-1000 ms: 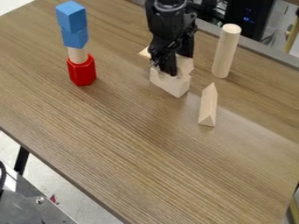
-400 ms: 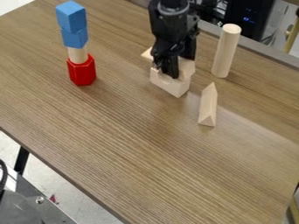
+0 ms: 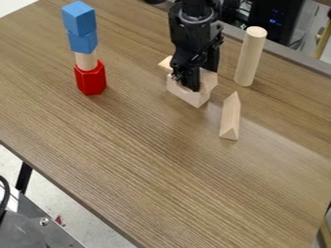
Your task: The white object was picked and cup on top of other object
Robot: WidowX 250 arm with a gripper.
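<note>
In the camera view, the black two-finger gripper (image 3: 194,82) hangs at the upper centre of the frame, down over a pale wooden block (image 3: 188,98) on the brown wood-grain table (image 3: 136,160). A second pale wooden piece (image 3: 208,79) shows around the gripper, above the block, partly hidden; whether the jaws are open, closed or gripping it cannot be told. Just right stands a tall pale wooden cylinder (image 3: 249,58); below it lies a pale triangular wooden prism (image 3: 229,118). At upper left, two blue cubes (image 3: 81,26) top a short pale cylinder (image 3: 85,60) above a red hexagonal piece (image 3: 90,79).
</note>
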